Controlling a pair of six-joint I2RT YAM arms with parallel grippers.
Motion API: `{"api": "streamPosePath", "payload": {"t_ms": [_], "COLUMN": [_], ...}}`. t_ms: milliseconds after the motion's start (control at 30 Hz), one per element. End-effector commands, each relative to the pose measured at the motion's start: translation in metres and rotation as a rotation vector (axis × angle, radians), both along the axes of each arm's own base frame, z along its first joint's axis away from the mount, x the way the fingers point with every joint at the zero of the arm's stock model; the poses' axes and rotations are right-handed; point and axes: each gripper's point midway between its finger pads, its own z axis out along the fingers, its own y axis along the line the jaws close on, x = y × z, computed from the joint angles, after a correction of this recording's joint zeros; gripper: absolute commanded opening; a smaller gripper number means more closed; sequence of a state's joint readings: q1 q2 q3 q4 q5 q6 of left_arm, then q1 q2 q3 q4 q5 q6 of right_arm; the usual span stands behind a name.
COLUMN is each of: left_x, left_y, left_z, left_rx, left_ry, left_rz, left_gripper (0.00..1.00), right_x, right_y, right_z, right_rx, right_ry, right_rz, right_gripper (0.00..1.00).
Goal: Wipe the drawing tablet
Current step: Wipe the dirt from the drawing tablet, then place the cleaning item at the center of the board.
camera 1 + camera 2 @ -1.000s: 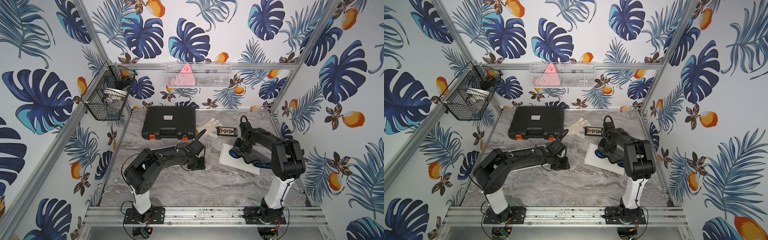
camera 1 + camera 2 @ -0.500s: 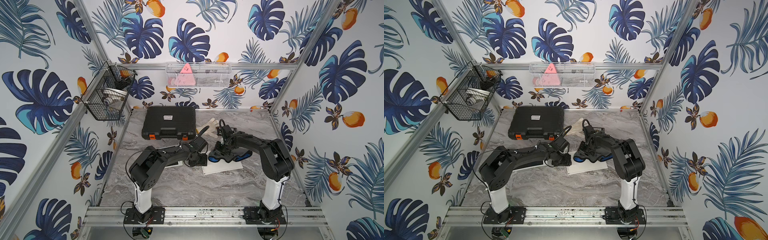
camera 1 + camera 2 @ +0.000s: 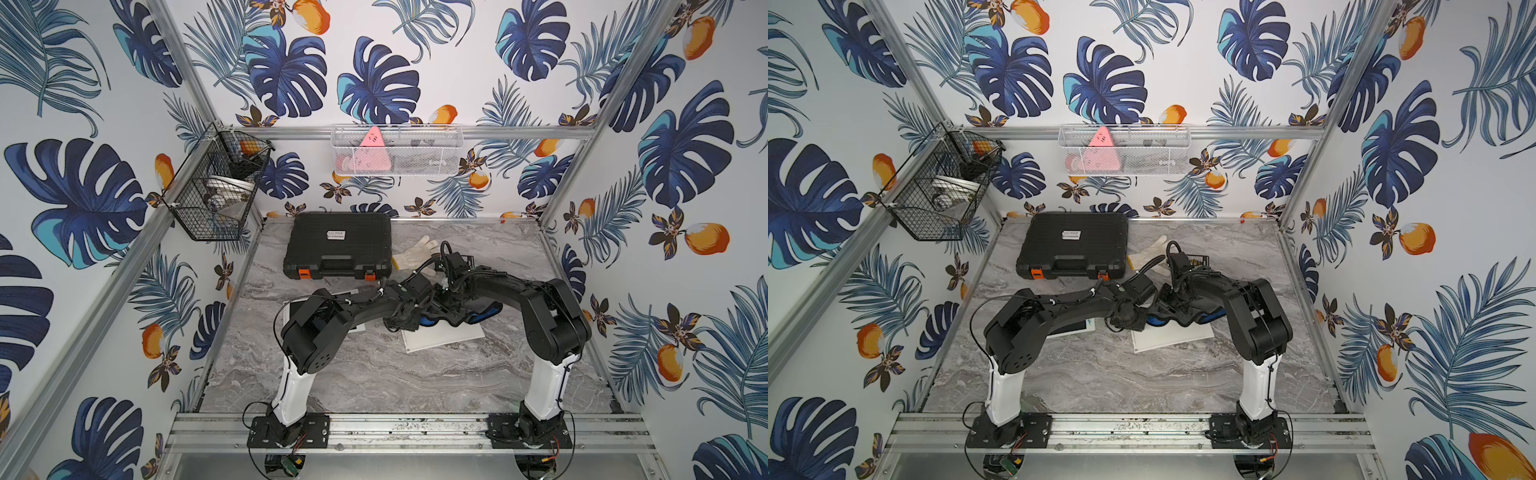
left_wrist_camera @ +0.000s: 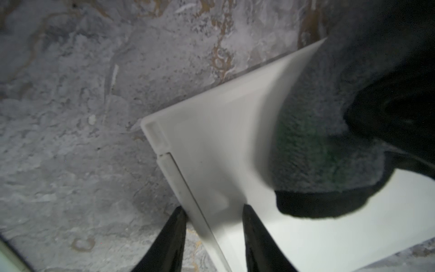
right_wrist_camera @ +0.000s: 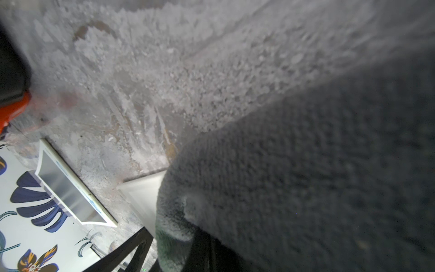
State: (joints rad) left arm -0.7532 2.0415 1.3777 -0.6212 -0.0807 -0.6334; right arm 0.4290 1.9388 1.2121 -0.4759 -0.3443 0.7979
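Two grippers: left gripper (image 4: 213, 207) and right gripper (image 5: 174, 249), close together over the drawing tablet (image 3: 449, 336).
Left grip: fingers (image 4: 169, 237) partly apart, straddling the drawing tablet's short edge, with one tip over the marble table (image 4: 70, 117) and one over the slab.
Right grip: pressed together on one cloth (image 5: 294, 176), which lies on the drawing tablet beside the left fingers.
Count: one drawing tablet, one cloth, one tool case (image 3: 338, 253), one glove (image 3: 413, 251), one white-framed screen (image 5: 70, 195).
Room: corner ahead of left fingers uncovered; bare marble beyond.
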Motion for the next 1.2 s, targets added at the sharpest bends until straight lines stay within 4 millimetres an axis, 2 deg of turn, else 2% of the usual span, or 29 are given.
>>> {"api": "streamPosePath", "payload": {"t_ms": [0,67,167,300,367,467,567,633,700,800,900,1000,1033,1100,1167], "left_x": [-0.036,-0.039,-0.044,-0.048,-0.049,-0.049,-0.046,-0.044,-0.041,-0.035,-0.025,-0.011,-0.006,0.004,0.012], "left_y": [0.045,0.049,0.053,0.057,0.058,0.057,0.052,0.049,0.046,0.043,0.039,0.029,0.025,0.016,0.01], "left_z": [-0.035,-0.04,-0.047,-0.05,-0.05,-0.048,-0.046,-0.044,-0.043,-0.045,-0.041,-0.023,-0.015,0.01,0.036], "left_rx": [0.192,0.204,0.216,0.213,0.218,0.21,0.192,0.183,0.162,0.134,0.09,0.009,-0.018,-0.078,-0.135], "left_ry": [0.131,0.139,0.153,0.156,0.16,0.153,0.15,0.148,0.149,0.163,0.154,0.121,0.104,0.059,0.017], "left_rz": [-0.01,-0.009,-0.006,-0.002,-0.004,-0.002,-0.001,0.0,0.008,0.025,0.042,0.048,0.045,0.035,0.032], "left_gripper": [0.36,0.34,0.32,0.31,0.3,0.3,0.3,0.3,0.31,0.32,0.35,0.46,0.51,0.6,0.65], "right_x": [-0.015,-0.007,0.008,0.023,0.027,0.025,0.003,-0.022,-0.059,-0.102,-0.124,-0.125,-0.125,-0.127,-0.129], "right_y": [-0.034,-0.055,-0.104,-0.17,-0.191,-0.21,-0.225,-0.234,-0.242,-0.237,-0.212,-0.179,-0.167,-0.143,-0.125], "right_z": [-0.02,-0.022,-0.026,-0.019,-0.011,0.011,0.034,0.042,0.043,0.034,0.021,0.037,0.043,0.053,0.061], "right_rx": [-0.121,-0.153,-0.189,-0.256,-0.297,-0.382,-0.471,-0.514,-0.558,-0.544,-0.448,-0.439,-0.427,-0.401,-0.41], "right_ry": [0.1,0.105,0.127,0.125,0.118,0.095,0.072,0.075,0.105,0.158,0.19,0.072,0.039,-0.001,-0.037], "right_rz": [-0.067,-0.123,-0.273,-0.457,-0.494,-0.502,-0.542,-0.578,-0.594,-0.553,-0.451,-0.321,-0.288,-0.234,-0.187], "right_gripper": [0.0,0.0,0.0,0.0,0.0,0.0,0.0,0.0,0.0,0.0,0.01,0.38,0.45,0.53,0.54]}}
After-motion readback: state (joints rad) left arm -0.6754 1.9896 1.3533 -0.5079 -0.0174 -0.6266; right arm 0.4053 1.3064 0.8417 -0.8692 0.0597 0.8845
